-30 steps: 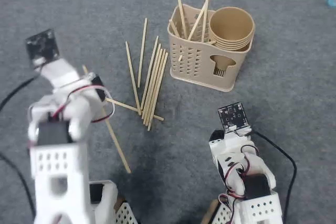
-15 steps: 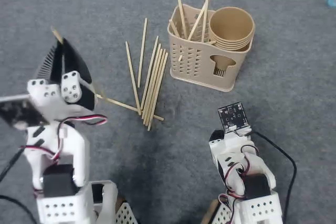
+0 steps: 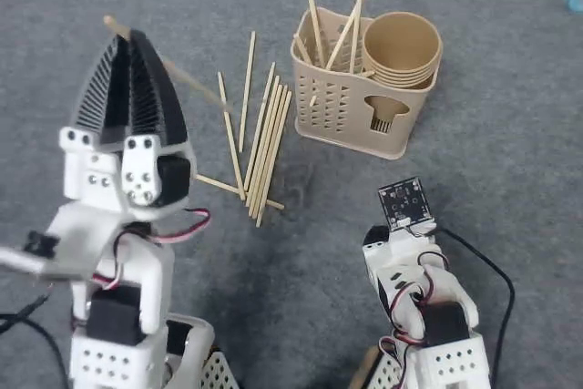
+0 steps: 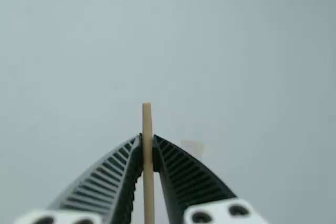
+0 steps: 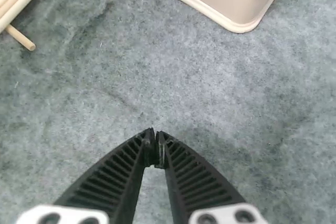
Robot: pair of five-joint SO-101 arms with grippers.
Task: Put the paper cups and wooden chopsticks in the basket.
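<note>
High over the counter [image 3: 510, 134], left jaws pinch one chopstick [image 3: 196, 85] — likely to clear the basket [image 3: 346, 107] rim; right jaws rest closed, empty.

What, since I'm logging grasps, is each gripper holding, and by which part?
The left gripper is shut on a wooden chopstick, pinched near one end. The right gripper, shut, holds nothing.

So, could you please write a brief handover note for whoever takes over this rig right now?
Left gripper: jaws shut on one chopstick, high above the mat.
Right gripper: jaws shut, empty, low over the mat near the basket.
Done: paper cups stacked in the basket, beside several upright chopsticks.
Left: the held chopstick, plus the loose chopsticks on the mat.
</note>
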